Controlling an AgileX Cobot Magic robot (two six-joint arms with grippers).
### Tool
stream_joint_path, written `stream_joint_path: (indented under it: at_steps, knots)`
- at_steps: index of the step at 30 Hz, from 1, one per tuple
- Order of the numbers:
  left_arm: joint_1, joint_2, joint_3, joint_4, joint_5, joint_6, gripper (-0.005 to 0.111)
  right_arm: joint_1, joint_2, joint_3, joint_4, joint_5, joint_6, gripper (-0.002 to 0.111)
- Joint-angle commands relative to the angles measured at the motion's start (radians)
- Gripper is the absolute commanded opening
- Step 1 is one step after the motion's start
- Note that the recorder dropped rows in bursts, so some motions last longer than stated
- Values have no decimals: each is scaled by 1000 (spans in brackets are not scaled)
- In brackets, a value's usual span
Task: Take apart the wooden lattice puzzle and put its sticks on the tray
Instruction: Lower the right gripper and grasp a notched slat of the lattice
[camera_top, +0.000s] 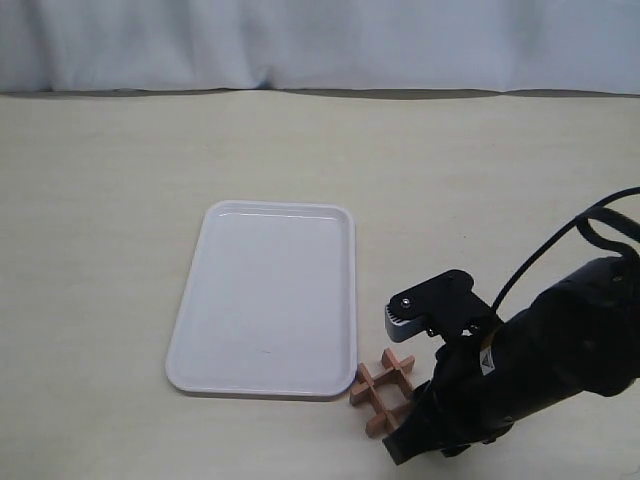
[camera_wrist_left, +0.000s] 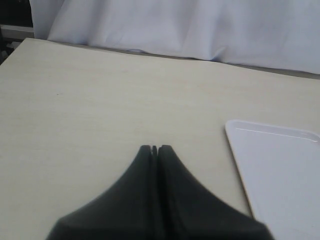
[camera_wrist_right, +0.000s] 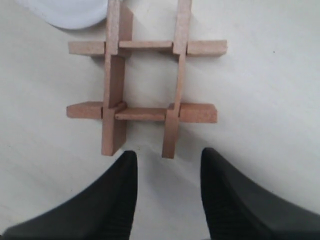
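Observation:
The wooden lattice puzzle (camera_top: 383, 388) lies whole on the table, by the near right corner of the empty white tray (camera_top: 262, 297). Its four reddish-brown sticks are still interlocked in a hash shape (camera_wrist_right: 145, 85). My right gripper (camera_wrist_right: 167, 157) is open, its two dark fingers just short of the ends of two sticks, touching nothing. In the exterior view the right arm (camera_top: 520, 370) hangs over the puzzle's right side and hides the fingertips. My left gripper (camera_wrist_left: 155, 148) is shut on nothing, above bare table left of the tray (camera_wrist_left: 280, 175); it is outside the exterior view.
A white cloth backdrop (camera_top: 320, 45) runs along the table's far edge. A black cable (camera_top: 560, 245) loops above the right arm. One tray corner (camera_wrist_right: 75, 15) shows just past the puzzle in the right wrist view.

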Motion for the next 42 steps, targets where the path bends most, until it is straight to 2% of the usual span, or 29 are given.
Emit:
stream_joint_path:
  at_steps: [1, 7, 15, 19, 25, 42]
  knots:
    - [1, -1, 2, -6, -10, -2, 0, 0, 2, 4, 3, -27, -4, 40]
    - [1, -1, 2, -6, -10, -2, 0, 0, 23, 4, 21, -31, -3, 39]
    - [1, -1, 2, -8, -10, -2, 0, 0, 35, 4, 21, -68, -6, 31]
    - [1, -1, 2, -8, -10, -2, 0, 0, 35, 4, 21, -68, -6, 23]
    - [1, -1, 2, -8, -10, -2, 0, 0, 35, 4, 21, -88, -6, 4]
    - [1, -1, 2, -6, -10, -2, 0, -2, 35, 2, -28, -140, -6, 5]
